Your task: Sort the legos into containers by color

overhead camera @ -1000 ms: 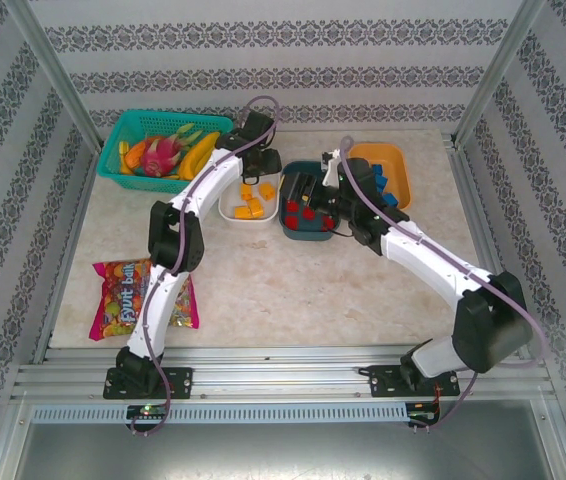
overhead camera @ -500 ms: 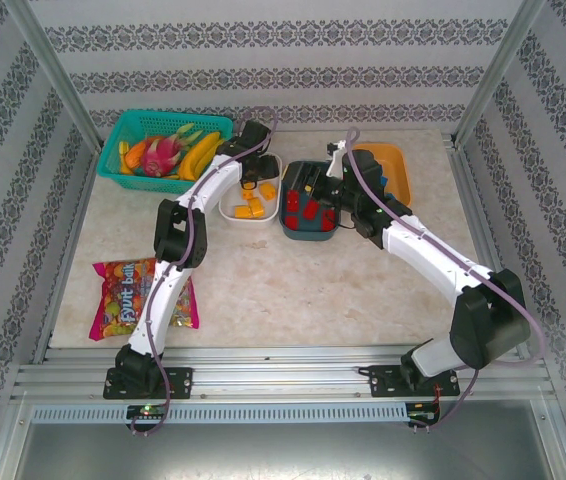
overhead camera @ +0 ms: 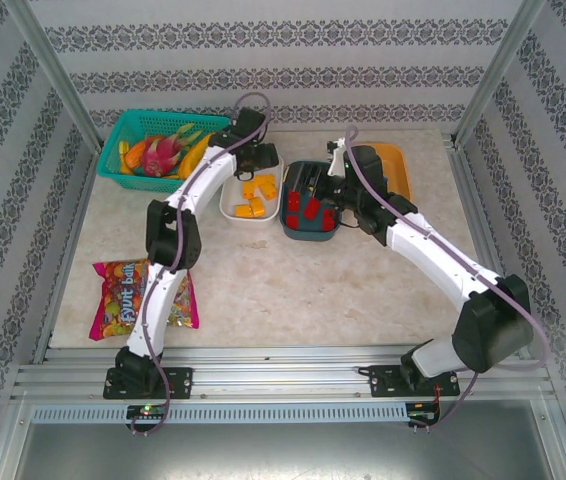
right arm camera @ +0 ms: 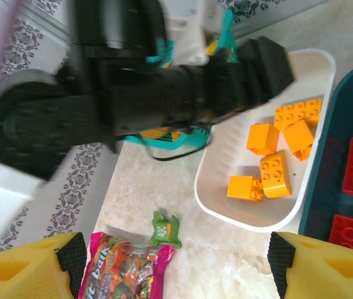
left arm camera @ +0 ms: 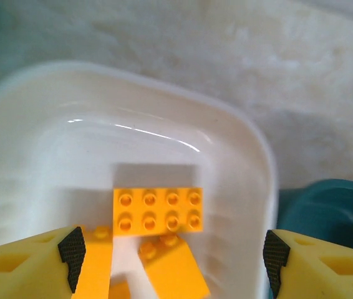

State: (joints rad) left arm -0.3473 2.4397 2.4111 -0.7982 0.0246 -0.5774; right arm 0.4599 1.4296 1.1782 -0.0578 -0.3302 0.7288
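**Two empty grippers, the left one over the white tub**

Five or so yellow-orange legos lie in the white tub. Red legos lie in the dark teal tub just to its right. The orange tub sits further right, partly under the right arm.

The left gripper hangs over the white tub's far end, its fingers spread wide with nothing between them. An eight-stud brick lies inside the tub just beyond its fingertips, its long axis parallel to the line between the fingers.

The right gripper is also wide and empty. It sits over the teal tub, facing left.

The left arm is plainly the nearer to that brick, which looks already home. Lifting clear seems the sensible move.
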